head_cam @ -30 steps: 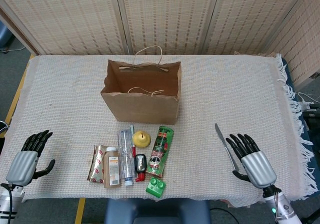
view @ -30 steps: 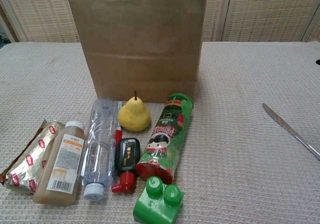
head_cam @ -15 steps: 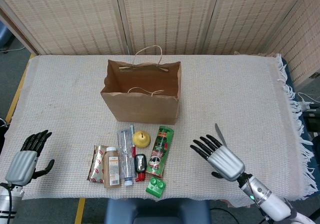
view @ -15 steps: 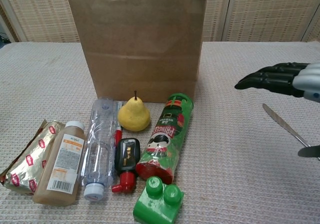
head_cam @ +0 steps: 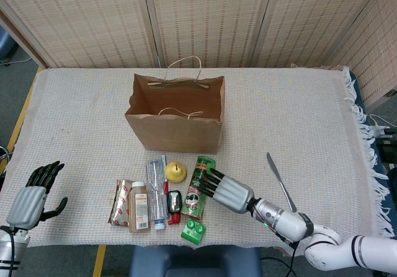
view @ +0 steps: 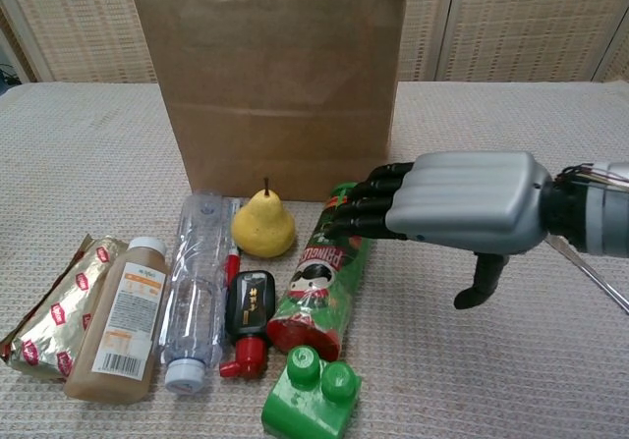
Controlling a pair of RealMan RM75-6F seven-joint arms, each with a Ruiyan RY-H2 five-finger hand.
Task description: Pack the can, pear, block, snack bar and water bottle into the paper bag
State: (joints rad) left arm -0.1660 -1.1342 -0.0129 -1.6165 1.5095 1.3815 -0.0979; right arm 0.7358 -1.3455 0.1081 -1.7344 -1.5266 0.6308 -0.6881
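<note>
A green Pringles can (head_cam: 200,179) (view: 325,274) lies on the cloth in front of the open paper bag (head_cam: 175,113) (view: 270,76). My right hand (head_cam: 227,190) (view: 462,203) hovers over the can's right side, fingers spread, holding nothing. Left of the can sit a yellow pear (head_cam: 175,172) (view: 263,226), a clear water bottle (head_cam: 156,193) (view: 194,287), and a foil snack bar (head_cam: 119,202) (view: 54,303). A green block (head_cam: 193,231) (view: 313,394) lies at the near edge. My left hand (head_cam: 34,195) rests open at the far left.
A brown juice bottle (head_cam: 139,206) (view: 122,321), a small black bottle with a red cap (head_cam: 174,203) (view: 248,320) and a red pen lie among the items. A table knife (head_cam: 280,181) lies to the right. The cloth's fringed edge (head_cam: 363,159) runs along the right side.
My right hand has swept leftward from beside the knife to just over the Pringles can. The left hand and all objects have stayed put.
</note>
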